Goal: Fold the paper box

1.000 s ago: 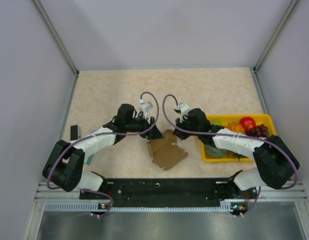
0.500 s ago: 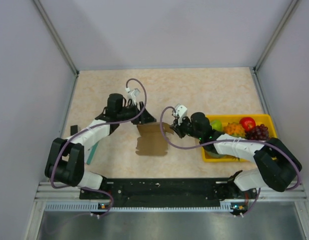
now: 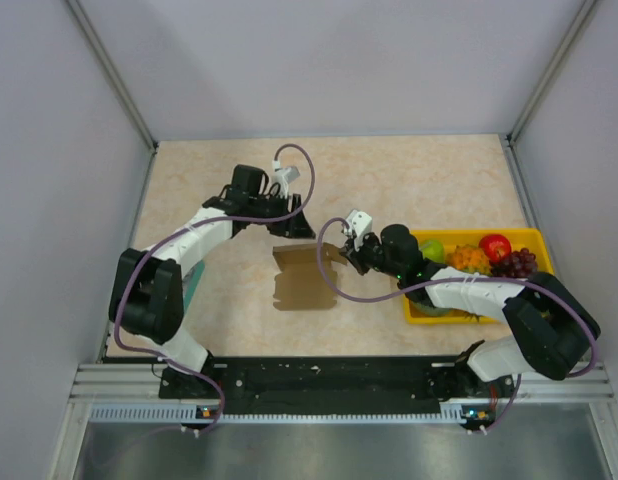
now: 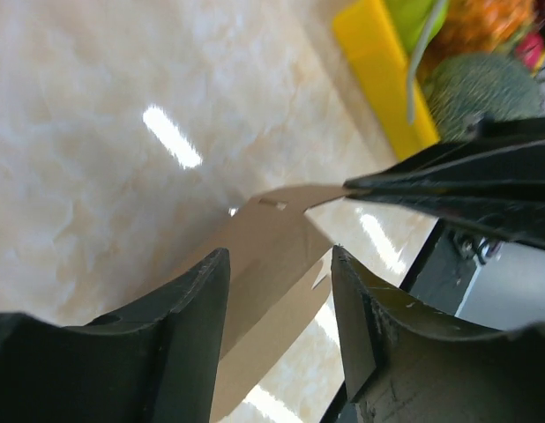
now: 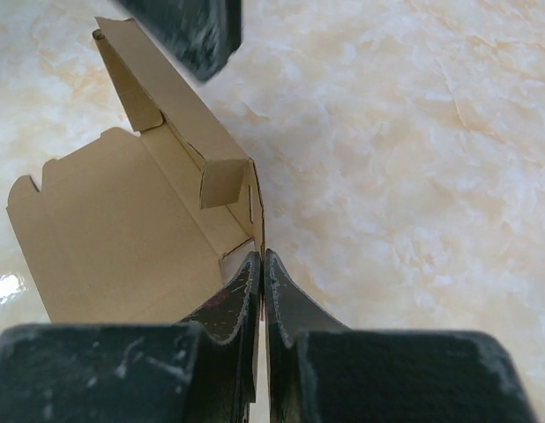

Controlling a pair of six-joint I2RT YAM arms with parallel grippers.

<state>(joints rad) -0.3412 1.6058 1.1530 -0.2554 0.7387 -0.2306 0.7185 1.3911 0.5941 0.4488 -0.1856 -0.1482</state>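
Overhead, the paper box (image 3: 301, 280) lies partly unfolded on the table (image 3: 429, 170) between the two arms. The left hand (image 3: 292, 226) is at its far edge and the right hand (image 3: 342, 254) at its right edge. From the left wrist, that hand stands open, with brown cardboard showing in the gap. From the right wrist, that hand is closed, pinching the box's side wall.

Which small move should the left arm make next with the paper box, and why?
Probably the left gripper should ease forward and close on the raised flap of the paper box. Its jaws stand apart with the cardboard showing between them, while the right gripper is shut on one wall, so the box looks steadied for folding.
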